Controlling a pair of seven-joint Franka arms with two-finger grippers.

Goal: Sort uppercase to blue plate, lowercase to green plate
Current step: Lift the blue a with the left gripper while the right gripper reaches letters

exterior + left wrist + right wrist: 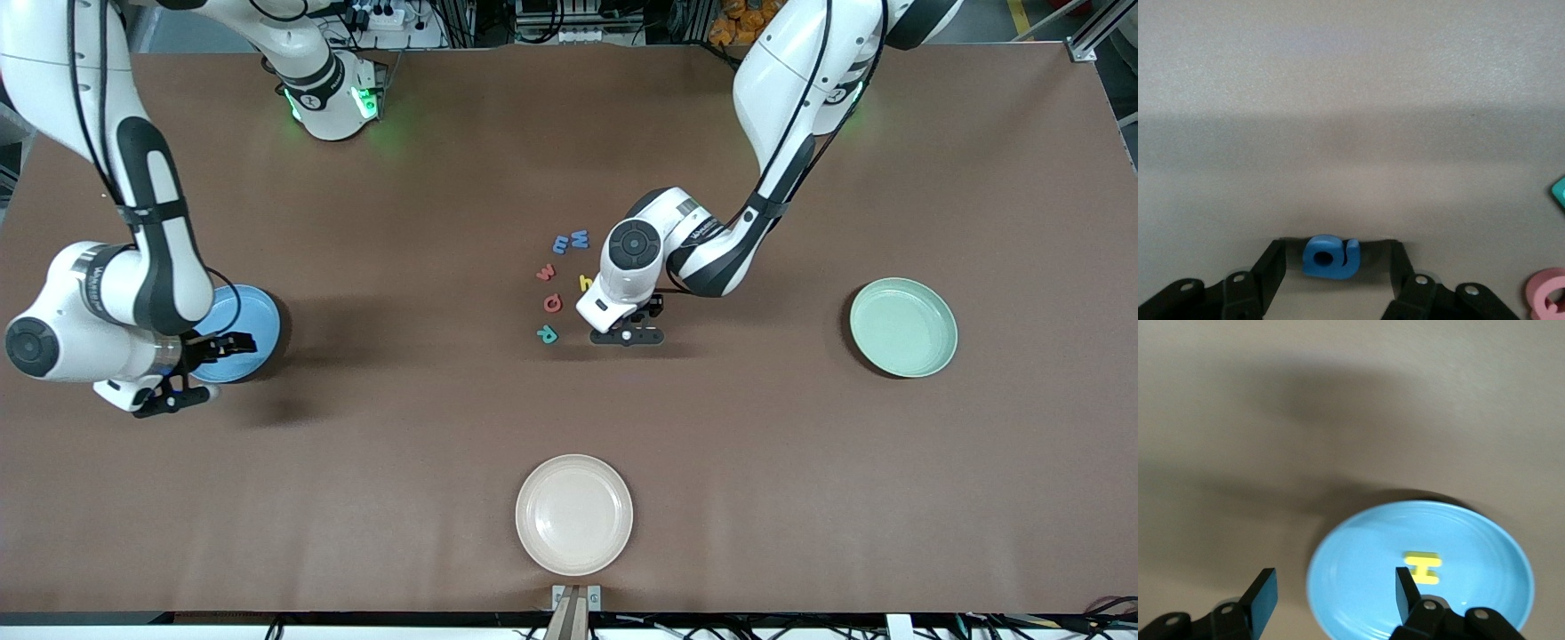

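The left gripper [1331, 263] sits low at the letter cluster, jaws narrowing around the blue a [1330, 256] lying squarely between its fingers; the right gripper [1335, 593] hangs open over the blue plate [1358, 587].

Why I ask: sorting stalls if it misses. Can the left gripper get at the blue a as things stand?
Probably yes: the left gripper is low at the table, its fingers either side of the blue a, nothing else between.

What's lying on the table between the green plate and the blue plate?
The front view shows the foam letter cluster between the green plate and the blue plate, with the left end effector down beside it.
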